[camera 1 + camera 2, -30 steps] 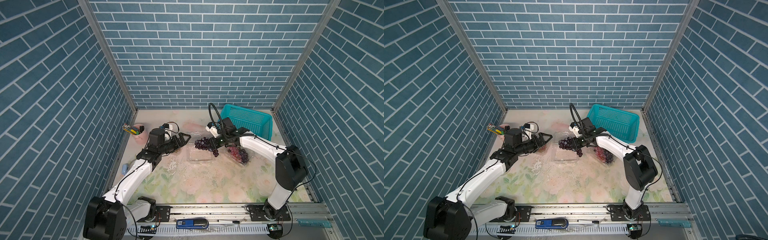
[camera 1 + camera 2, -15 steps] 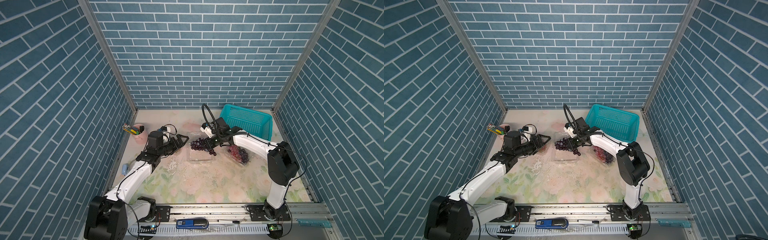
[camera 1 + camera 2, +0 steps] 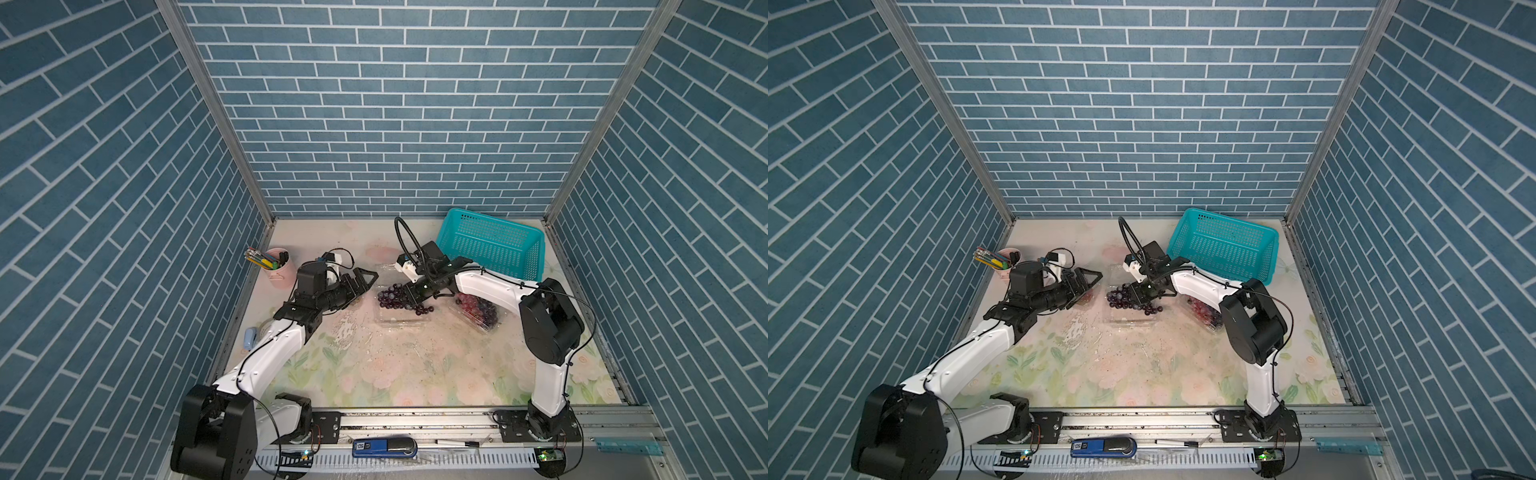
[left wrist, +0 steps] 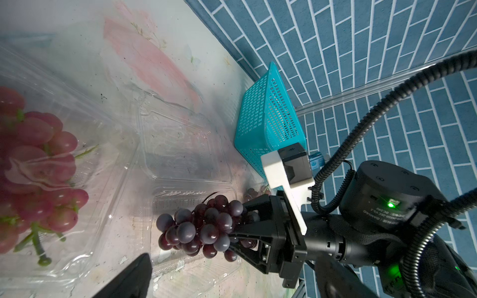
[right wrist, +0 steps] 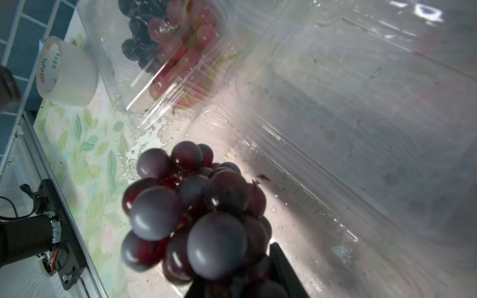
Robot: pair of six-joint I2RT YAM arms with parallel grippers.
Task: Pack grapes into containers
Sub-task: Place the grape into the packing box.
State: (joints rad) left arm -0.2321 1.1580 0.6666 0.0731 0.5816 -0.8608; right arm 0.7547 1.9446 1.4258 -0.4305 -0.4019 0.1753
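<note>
Over middle clamshell (image 3: 395,328) | right jaws pinch glossy purple-black bunch (image 4: 198,228) | left jaws spread

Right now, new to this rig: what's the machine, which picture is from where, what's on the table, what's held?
Two white-and-black robot arms sit on a metal rail, each ending in a two-finger gripper. The two wide pictures come from two overhead cameras; the close-ups from cameras on each wrist. On the floral table: three clear plastic clamshell boxes, a teal perforated plastic basket, a pink pen cup. The right gripper is shut on a bunch of dark purple grapes over the empty middle box. The left gripper is open, empty, by the box of red grapes. The right-hand box holds red and dark grapes.
</note>
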